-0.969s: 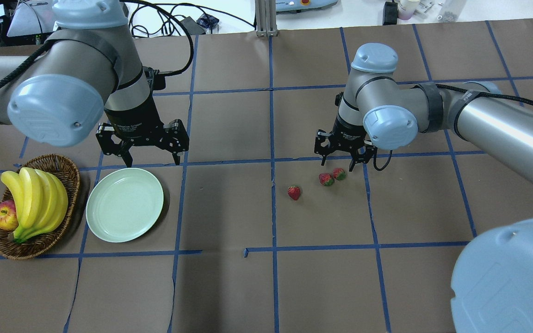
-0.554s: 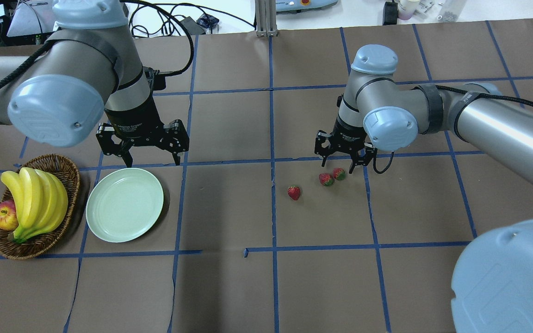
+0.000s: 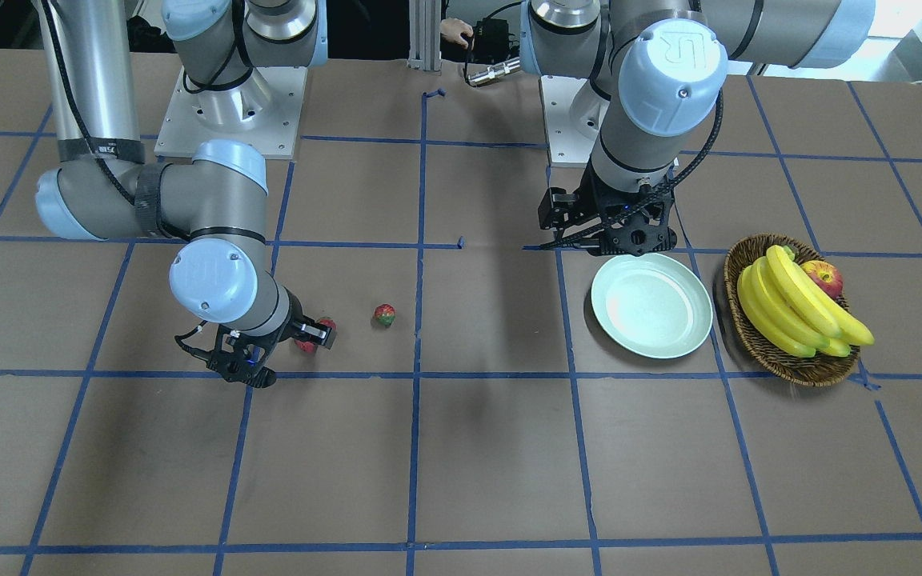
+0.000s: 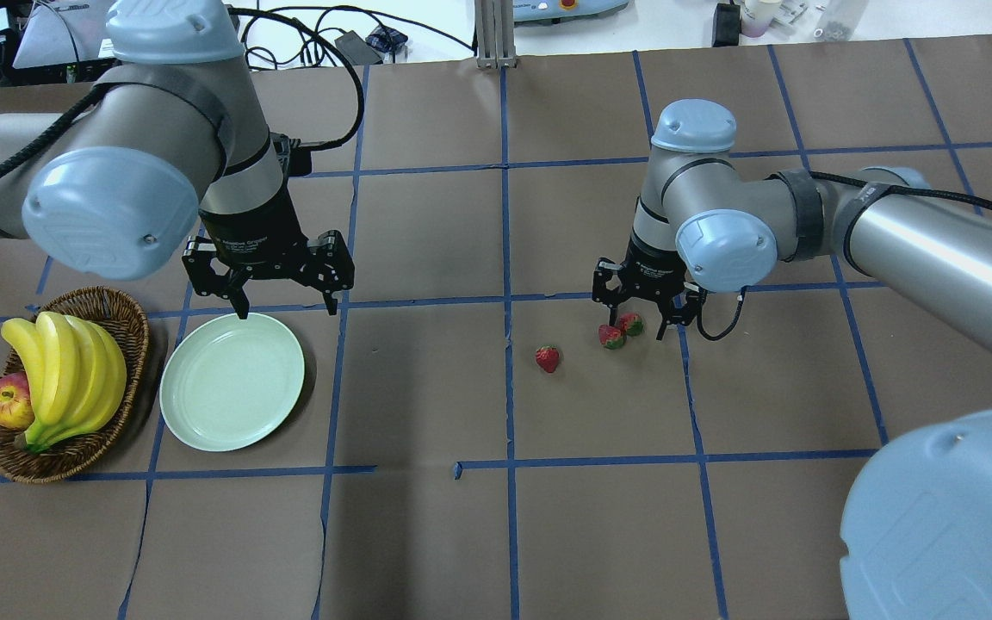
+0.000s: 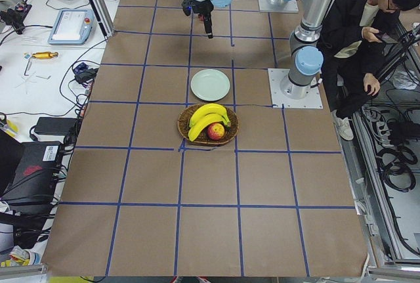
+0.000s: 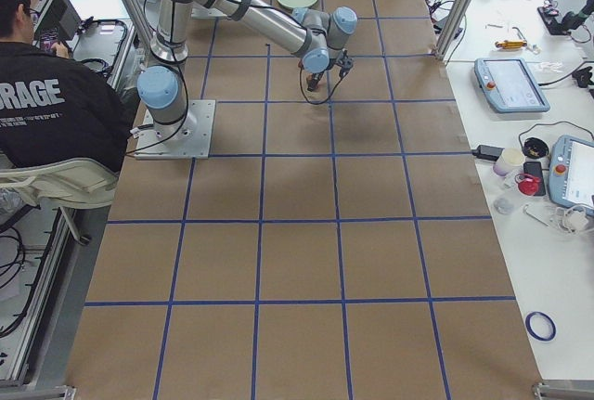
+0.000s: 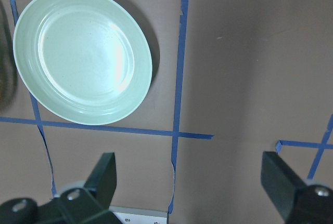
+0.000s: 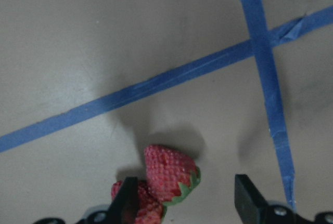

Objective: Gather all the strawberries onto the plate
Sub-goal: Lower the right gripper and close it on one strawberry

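**Overhead view.** The plate [image 4: 232, 381] lies at centre left of the frame and is bare. To its left is a wicker basket [image 4: 133, 327] holding bananas [image 4: 65, 370] and an apple [image 4: 7, 403]. All three strawberries [image 4: 631, 324] rest on the tabletop [image 4: 427, 534] right of centre, well apart from the plate. A lone strawberry [image 4: 548, 358] sits nearest the middle of the frame, with a close pair [image 4: 621, 331] just to its upper right.

The right gripper [image 4: 635, 327] is low over the pair with its jaws parted and nothing in its grasp. In the right wrist view, one berry of the pair lies between the fingers [image 8: 248, 199], apart from both. Its neighbour is partly hidden behind the finger at lower left.

The left gripper [image 4: 288, 310] hovers at the plate's upper rim, spread wide and empty.

**Progress.** No strawberry has reached the plate, so the task appears to be at its first pick, in the approach stage. What remains is to close on the framed berry, carry it across to the plate and release it, then do the same for the other two. The neighbouring berry lies close enough to be nudged or caught when the jaws close.
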Controlling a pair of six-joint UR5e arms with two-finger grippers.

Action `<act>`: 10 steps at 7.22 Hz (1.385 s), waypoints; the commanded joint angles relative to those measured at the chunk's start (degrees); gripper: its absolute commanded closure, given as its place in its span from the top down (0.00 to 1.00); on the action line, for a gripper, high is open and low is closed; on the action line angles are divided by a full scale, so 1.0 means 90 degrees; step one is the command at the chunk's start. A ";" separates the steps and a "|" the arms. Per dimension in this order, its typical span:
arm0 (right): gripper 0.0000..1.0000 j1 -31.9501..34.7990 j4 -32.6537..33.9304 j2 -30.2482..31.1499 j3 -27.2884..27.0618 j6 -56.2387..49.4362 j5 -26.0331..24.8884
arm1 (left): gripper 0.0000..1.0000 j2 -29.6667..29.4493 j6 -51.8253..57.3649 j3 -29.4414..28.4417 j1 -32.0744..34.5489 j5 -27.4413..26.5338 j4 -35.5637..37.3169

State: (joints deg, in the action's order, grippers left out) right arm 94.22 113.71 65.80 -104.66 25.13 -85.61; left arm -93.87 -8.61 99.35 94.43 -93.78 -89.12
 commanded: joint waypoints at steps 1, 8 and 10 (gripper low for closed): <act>0.70 0.0000 0.0002 -0.0025 0.0046 0.0010 -0.0029 | 1.00 -0.0009 0.0000 0.0006 0.0006 0.0000 0.0000; 0.03 0.0000 0.0021 -0.0064 0.0056 0.0020 0.0059 | 1.00 -0.0009 0.0000 0.0016 0.0006 0.0010 0.0000; 0.00 0.0000 0.0012 -0.0055 0.0105 0.0049 0.0001 | 1.00 -0.0009 0.0000 0.0016 0.0006 0.0010 0.0000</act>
State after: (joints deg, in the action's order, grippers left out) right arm 94.22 113.85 65.25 -103.99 25.46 -85.27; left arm -93.95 -8.61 99.49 94.48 -93.69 -89.16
